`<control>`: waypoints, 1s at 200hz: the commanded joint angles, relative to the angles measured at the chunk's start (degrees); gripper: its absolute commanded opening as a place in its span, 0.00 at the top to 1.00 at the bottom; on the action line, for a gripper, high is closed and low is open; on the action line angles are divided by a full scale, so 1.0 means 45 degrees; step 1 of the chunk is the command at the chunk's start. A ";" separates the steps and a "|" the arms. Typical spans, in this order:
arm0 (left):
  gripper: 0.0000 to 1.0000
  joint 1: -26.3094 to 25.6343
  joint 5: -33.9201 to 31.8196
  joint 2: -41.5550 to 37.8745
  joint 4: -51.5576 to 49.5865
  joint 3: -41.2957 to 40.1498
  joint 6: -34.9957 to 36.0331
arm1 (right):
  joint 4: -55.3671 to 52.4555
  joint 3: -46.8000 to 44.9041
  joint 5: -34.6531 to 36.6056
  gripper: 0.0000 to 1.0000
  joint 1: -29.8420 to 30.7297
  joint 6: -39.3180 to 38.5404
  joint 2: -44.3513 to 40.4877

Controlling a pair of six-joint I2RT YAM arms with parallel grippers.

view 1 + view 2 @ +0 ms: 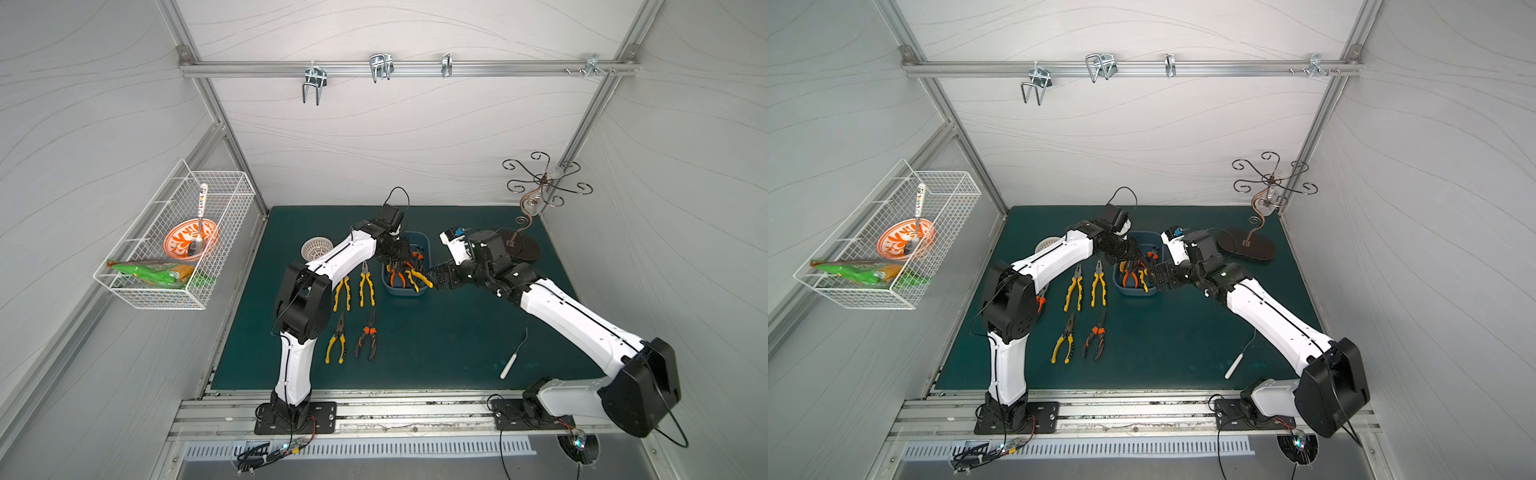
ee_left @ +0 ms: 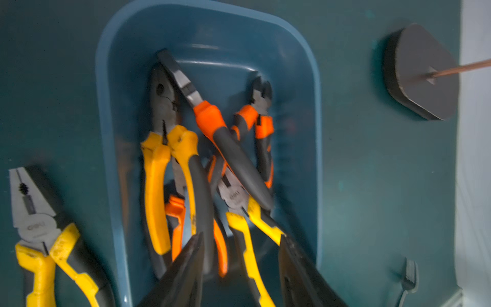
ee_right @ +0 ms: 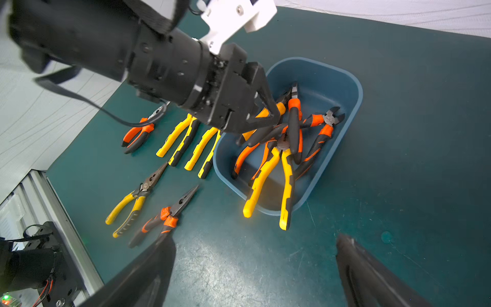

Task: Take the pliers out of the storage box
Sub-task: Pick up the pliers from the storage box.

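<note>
The slate-blue storage box sits mid-mat and holds several tangled pliers with yellow or orange-and-black handles. My left gripper reaches down into the box. Its jaws stand apart around a yellow handle and an orange one, and whether they press on either I cannot tell. Several more pliers lie on the mat left of the box: two yellow pairs, a yellow long-nose and an orange long-nose. My right gripper hovers open and empty just right of the box.
A white-handled hook tool lies at the front right. A curly metal stand on a dark base is at the back right, and a small white perforated bowl sits behind the left arm. A wire basket hangs on the left wall.
</note>
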 commanded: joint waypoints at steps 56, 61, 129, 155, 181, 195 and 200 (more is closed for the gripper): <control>0.52 0.0042 -0.0657 0.1615 -0.0599 0.0869 0.0219 | -0.0137 -0.0194 -0.0315 0.01 -0.0537 -0.0215 -0.0453; 0.53 0.0042 -0.0608 0.1695 -0.0603 0.0869 0.0190 | -0.0139 -0.0194 -0.0321 0.01 -0.0555 -0.0219 -0.0468; 0.99 0.0024 -0.0246 0.1712 -0.0562 0.0869 0.0313 | -0.0141 -0.0077 -0.0512 0.01 -0.0696 -0.0134 -0.0473; 1.00 -0.0033 -0.0258 0.1237 -0.0582 0.0568 0.0589 | -0.0050 -0.0131 -0.0600 0.01 -0.0714 0.0110 -0.0542; 1.00 -0.0259 -0.0768 0.0193 -0.0476 -0.0311 0.1075 | 0.0195 -0.0189 -0.0929 0.01 -0.0860 0.0591 -0.0609; 1.00 -0.0432 -0.1171 -0.0717 0.0060 -0.1097 0.1380 | 0.0380 -0.0248 -0.1195 0.01 -0.1059 0.1059 -0.0627; 1.00 -0.0488 -0.1228 -0.1046 0.0310 -0.1450 0.1492 | 0.0475 -0.0270 -0.1294 0.01 -0.1154 0.1285 -0.0653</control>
